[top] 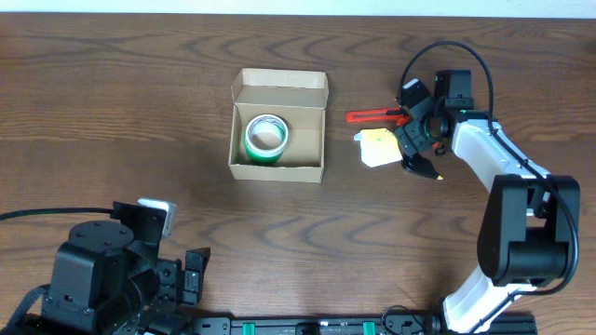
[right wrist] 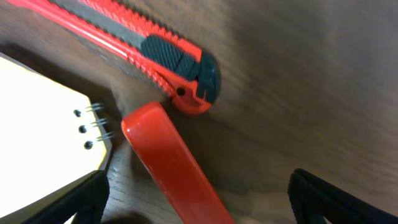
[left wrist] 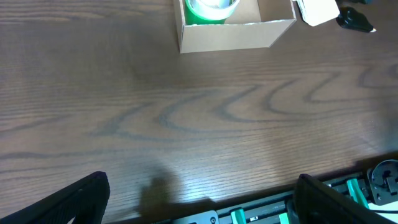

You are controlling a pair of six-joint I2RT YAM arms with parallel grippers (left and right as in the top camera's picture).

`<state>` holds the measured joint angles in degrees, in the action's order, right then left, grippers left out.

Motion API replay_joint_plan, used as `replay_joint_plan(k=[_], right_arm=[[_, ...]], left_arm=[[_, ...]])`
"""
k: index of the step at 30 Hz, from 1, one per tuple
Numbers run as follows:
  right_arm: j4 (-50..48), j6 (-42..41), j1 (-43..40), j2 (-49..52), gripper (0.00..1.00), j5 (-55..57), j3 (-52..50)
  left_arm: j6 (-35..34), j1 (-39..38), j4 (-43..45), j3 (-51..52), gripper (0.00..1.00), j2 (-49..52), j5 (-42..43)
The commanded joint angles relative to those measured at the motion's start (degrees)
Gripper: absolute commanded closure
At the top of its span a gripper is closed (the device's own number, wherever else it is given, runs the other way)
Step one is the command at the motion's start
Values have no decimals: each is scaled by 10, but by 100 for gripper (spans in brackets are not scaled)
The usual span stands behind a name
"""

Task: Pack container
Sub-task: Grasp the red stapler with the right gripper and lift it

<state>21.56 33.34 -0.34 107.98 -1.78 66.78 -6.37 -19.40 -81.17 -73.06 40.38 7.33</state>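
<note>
Dark wood-grain tbl [top: 112, 102] w/ container [top: 276, 172]

No writing, label, brand or number can be read anywhere. The small brown cardboard box [top: 277, 171], toward the far edge of the desk [top: 112, 112], has plain walls, and the red plastic utility knife [right wrist: 124, 34] carries only moulded ridges.
</note>
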Motion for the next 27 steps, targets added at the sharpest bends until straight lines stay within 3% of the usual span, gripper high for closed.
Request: replay_joint_plan(k=[1,5,10,15,27], right_arm=[[-3,6,-10,23,7,-7,-5],[-13,6,-13,32,16,-7,-5],[-16,6,-16,38,37,-8,-5],[-19,5,-15,38,51,-15,-5],[-27,-111,-14,35,80,-16,3]], left_arm=[[-3,-1,-2,1,5,1,2],[-3,-1,-2,1,5,1,1],[-3,-1,-2,1,5,1,1],[-3,-1,-2,1,5,1,2],[-3,-1,-2,1,5,1,1]])
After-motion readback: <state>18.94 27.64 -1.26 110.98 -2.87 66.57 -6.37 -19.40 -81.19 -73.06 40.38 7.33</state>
